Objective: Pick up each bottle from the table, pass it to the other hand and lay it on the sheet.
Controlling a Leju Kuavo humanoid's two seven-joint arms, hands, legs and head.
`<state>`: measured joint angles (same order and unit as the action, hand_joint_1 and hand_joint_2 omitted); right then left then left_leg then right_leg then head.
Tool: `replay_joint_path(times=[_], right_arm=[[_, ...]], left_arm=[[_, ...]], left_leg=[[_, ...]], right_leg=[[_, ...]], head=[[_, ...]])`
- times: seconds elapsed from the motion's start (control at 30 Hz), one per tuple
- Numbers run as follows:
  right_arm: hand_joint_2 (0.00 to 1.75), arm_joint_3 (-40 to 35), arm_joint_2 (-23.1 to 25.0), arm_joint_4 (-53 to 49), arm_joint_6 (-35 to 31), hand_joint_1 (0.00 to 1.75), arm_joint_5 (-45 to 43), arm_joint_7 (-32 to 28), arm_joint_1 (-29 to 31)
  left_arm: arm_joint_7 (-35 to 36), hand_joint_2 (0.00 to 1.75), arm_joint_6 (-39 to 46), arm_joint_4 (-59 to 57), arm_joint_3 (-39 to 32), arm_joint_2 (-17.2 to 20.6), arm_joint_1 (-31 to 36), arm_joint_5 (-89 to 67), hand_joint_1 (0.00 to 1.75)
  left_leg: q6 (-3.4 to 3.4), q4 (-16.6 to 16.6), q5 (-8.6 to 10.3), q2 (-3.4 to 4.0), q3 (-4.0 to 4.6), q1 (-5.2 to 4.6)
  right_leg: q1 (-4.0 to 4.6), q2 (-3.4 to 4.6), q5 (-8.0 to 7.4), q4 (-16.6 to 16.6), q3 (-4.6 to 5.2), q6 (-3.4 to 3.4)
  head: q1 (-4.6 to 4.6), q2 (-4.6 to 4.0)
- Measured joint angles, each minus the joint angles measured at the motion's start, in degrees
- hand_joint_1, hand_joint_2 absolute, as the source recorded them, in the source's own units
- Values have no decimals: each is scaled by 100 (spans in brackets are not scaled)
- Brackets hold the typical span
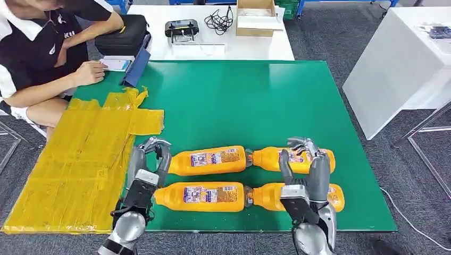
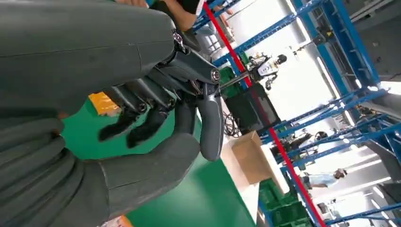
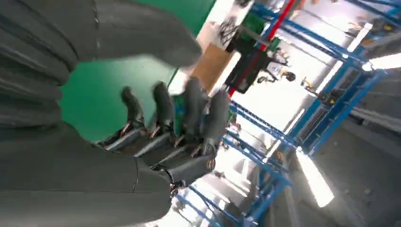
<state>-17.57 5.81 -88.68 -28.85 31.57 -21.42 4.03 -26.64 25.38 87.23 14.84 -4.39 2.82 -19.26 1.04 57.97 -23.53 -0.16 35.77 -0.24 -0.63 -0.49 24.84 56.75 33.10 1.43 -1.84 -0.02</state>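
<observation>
Four orange bottles (image 1: 213, 160) lie in two rows near the green tabletop's (image 1: 255, 101) front edge. Left robot hand (image 1: 148, 169) and right robot hand (image 1: 304, 169) hover there, fingers apart, holding nothing. Yellow sheet (image 1: 80, 164) overhangs the left edge; green beyond lies bare

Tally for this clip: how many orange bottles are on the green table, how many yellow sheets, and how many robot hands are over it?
Orange bottles: 4
Yellow sheet: 1
Robot hands: 2, left hand, right hand
Total: 7
</observation>
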Motion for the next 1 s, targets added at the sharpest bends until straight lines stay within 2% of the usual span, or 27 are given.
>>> replay_joint_path(times=[0.07, 0.2, 0.23, 0.27, 0.33, 0.37, 0.43, 0.47, 0.57, 0.67, 0.87, 1.0], right_arm=[[175, -35, -20, 168, -22, 0, 311, 105, 185], [175, -79, -44, 366, -46, 0, 375, 160, 368], [175, -83, -46, 398, -59, 0, 379, 160, 386], [175, -85, -50, 412, -64, 0, 386, 162, 404], [175, -109, -64, 490, -70, 0, 393, 162, 450], [0, -118, -68, 523, -70, 0, 393, 162, 481], [0, -153, -90, 599, -92, 0, 773, 347, 542], [175, -188, -99, 648, -79, 0, 1019, 469, 608], [175, -433, -103, 1015, 212, 0, 1667, 790, 956], [175, -654, -90, 1347, 363, 0, 1787, 805, 1286], [175, -1263, -64, 2384, 1213, 0, 2058, 1006, 2026], [175, -1506, 37, 3157, 1324, 0, 2065, 980, 2444]], left_arm=[[7, 175, -18, 0, -18, 11, 97, -2, 61], [17, 175, -22, 0, -42, 13, 183, -4, 61], [20, 175, -22, 0, -46, 15, 190, -7, 12], [20, 175, -22, 0, -46, 15, 200, -9, 0], [22, 175, -22, -7, -48, 17, 227, -9, 0], [24, 175, -22, -13, -53, 20, 243, -9, 0], [28, 175, -26, -17, -59, 22, 258, -48, 0], [37, 175, -40, -17, -61, 22, 272, -81, 0], [74, 175, -142, -37, -33, 17, 402, -162, 0], [33, 175, -317, -42, 13, 15, 498, -24, 0], [-81, 175, -610, -37, 125, 15, 679, 311, 0], [-114, 175, -702, -33, 151, 15, 791, 418, 0]], left_leg=[[1, 0, 1, 0, 0, 0], [1, 0, 2, -1, 1, 0], [1, 0, 2, -1, 1, 0], [1, 0, 2, -1, 2, 0], [1, 0, 2, -2, 6, 0], [1, 0, 1, -2, 7, 0], [1, 0, 1, -2, 8, 0], [1, 0, 1, -2, 9, 0], [-2, 0, 5, 1, 8, 1], [-4, 0, 13, -1, 9, 2], [-4, 0, 14, -3, 9, 2], [-5, 1, 14, -3, 10, 2]], right_leg=[[0, -2, 0, 0, -1, 0], [-1, -7, 0, 1, -2, 0], [-1, -7, 0, 1, -2, 0], [-1, -7, 0, 1, -1, 0], [-1, -7, 1, 1, 3, 0], [-1, -7, 1, 1, 4, 0], [0, -6, 1, 1, 5, 0], [0, -5, 1, 1, 7, 0], [1, -4, -1, 1, 7, 0], [1, -8, -3, 3, 5, 2], [1, -8, -4, 5, 5, 3], [0, -8, -4, 5, 6, 3]], head=[[-2, 0], [0, 0], [-2, 0], [-2, 0], [0, 0], [-2, 0], [-2, 0], [0, 0], [-2, 0], [-2, 0], [0, 0], [0, 0]])
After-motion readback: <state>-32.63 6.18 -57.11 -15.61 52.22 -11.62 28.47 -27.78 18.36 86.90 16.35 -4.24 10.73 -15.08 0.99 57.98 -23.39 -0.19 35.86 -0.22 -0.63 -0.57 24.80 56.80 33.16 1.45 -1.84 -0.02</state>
